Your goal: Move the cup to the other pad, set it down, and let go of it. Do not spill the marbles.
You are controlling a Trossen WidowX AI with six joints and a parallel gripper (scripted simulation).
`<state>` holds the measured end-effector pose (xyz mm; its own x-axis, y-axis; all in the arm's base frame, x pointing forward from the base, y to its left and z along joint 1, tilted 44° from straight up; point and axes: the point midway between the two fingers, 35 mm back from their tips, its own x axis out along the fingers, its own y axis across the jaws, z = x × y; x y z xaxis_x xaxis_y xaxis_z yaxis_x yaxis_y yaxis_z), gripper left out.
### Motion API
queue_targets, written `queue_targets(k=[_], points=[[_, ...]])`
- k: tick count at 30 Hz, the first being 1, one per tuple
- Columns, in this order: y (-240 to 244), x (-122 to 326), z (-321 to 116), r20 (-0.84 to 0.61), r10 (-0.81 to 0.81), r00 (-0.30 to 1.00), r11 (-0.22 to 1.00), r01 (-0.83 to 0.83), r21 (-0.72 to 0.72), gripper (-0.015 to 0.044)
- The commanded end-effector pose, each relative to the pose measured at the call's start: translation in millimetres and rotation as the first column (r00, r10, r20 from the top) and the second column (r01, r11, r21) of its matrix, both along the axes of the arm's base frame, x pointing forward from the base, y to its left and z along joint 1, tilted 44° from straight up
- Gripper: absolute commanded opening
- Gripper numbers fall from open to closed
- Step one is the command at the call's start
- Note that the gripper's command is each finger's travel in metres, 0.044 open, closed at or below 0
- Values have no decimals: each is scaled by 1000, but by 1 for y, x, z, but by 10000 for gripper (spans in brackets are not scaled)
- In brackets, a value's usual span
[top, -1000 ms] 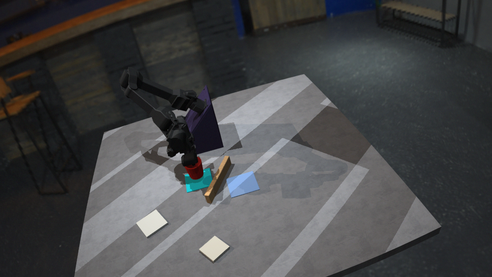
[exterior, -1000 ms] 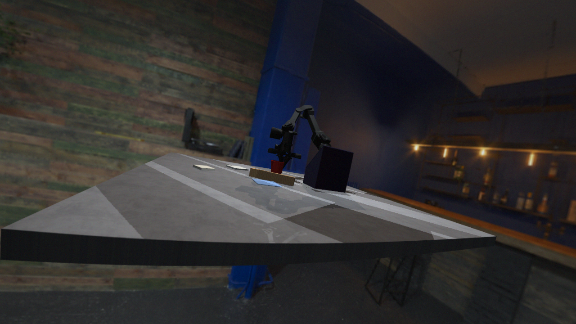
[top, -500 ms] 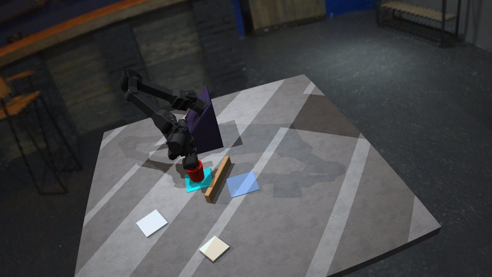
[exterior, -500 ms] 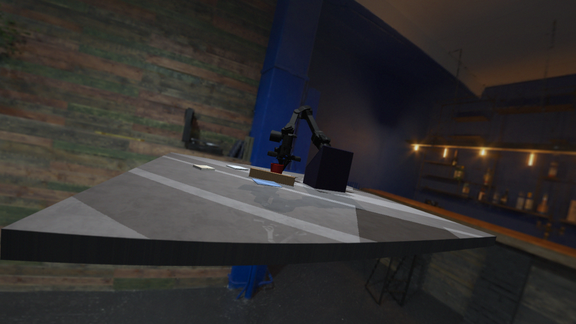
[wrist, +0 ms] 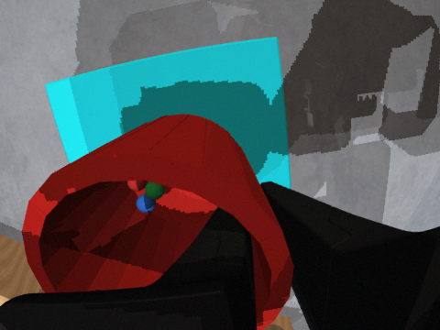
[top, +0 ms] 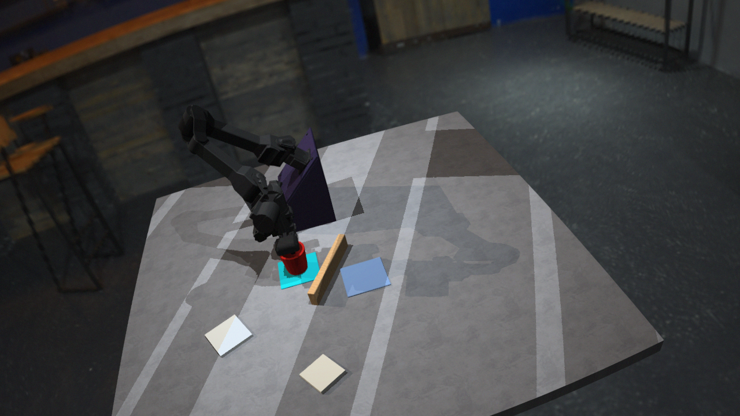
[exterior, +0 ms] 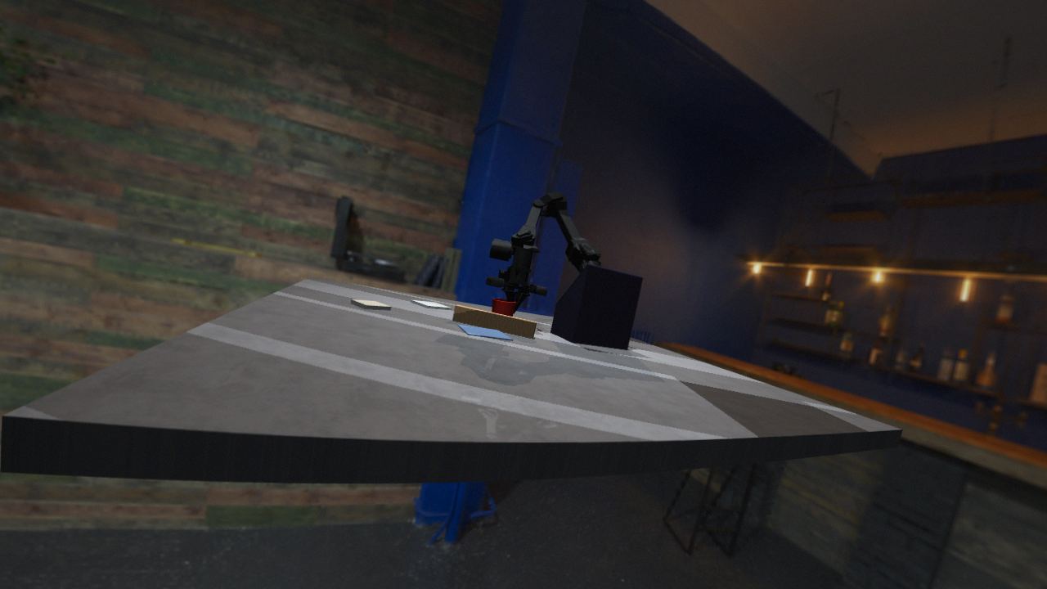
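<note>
I'm looking across all three views now, and I can't read any text, label or number. No legible signs either.

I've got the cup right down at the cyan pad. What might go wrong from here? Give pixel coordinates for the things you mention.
The claw (top: pixel 293 249) (exterior: pixel 510 300) is shut on the wall of the red cup (top: pixel 295 260) (exterior: pixel 502 306) (wrist: pixel 183 151); pulling away before it opens fully might tip the cup and spill the marbles (wrist: pixel 146 203).

The wooden bar (top: pixel 328 268) (exterior: pixel 494 320) stands right beside the cyan pad (top: pixel 287 279) (wrist: pixel 96 105), so a sideways drift could knock it.
</note>
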<state>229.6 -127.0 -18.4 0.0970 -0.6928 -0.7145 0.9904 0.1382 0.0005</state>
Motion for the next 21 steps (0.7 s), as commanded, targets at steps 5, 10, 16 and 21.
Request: queue_targets(k=[5,10,16,21], points=[[0,0,0,2,-1,1000,1000,1,0,53],[0,0,0,2,-1,1000,1000,1,0,128],[1,0,1,2,-1,1000,1000,1,0,128],[4,1,4,1,-1,1000,1000,1,2,128]])
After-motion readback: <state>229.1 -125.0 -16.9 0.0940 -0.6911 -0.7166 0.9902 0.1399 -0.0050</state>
